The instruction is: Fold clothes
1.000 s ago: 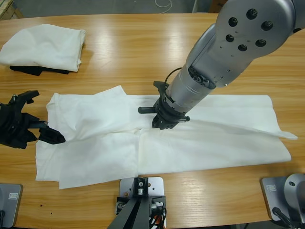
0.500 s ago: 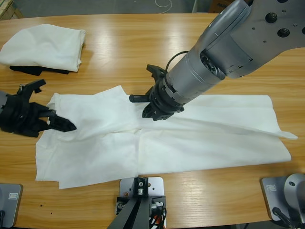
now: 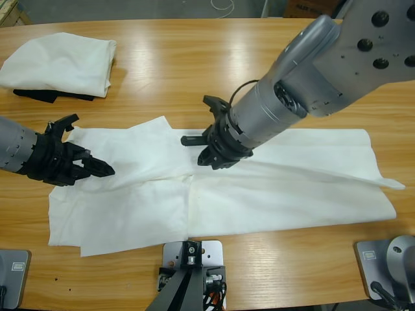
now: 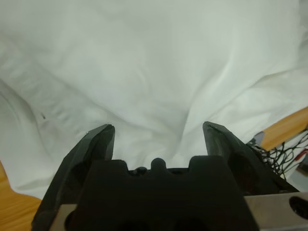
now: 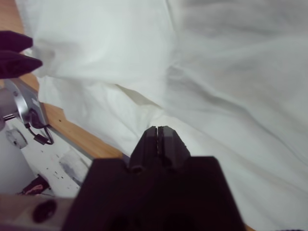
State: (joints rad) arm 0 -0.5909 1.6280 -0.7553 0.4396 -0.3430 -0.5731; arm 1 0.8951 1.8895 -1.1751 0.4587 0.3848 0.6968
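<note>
Nearest the camera, the spread-out T-shirt (image 3: 259, 188) lies flat along the front of the wooden surface (image 3: 194, 65), its left part already doubled over itself in loose layers and its right part stretched toward the far right edge. At its left end the left hand (image 3: 91, 167) hovers low over the cloth with its jaws spread wide and nothing between them; the left wrist view shows only white fabric under the gap. Near the shirt's middle the right hand (image 3: 211, 149) reaches down from the big silver arm with its jaws pressed together, and the right wrist view shows no cloth caught in them. Farther back, at the left rear corner, a folded white pile (image 3: 61, 63) rests on a dark garment (image 3: 45, 96). The risk, as I judge it, is that the left hand closes on only the top layer, so a pull would drag the fold askew or bunch the shirt.
</note>
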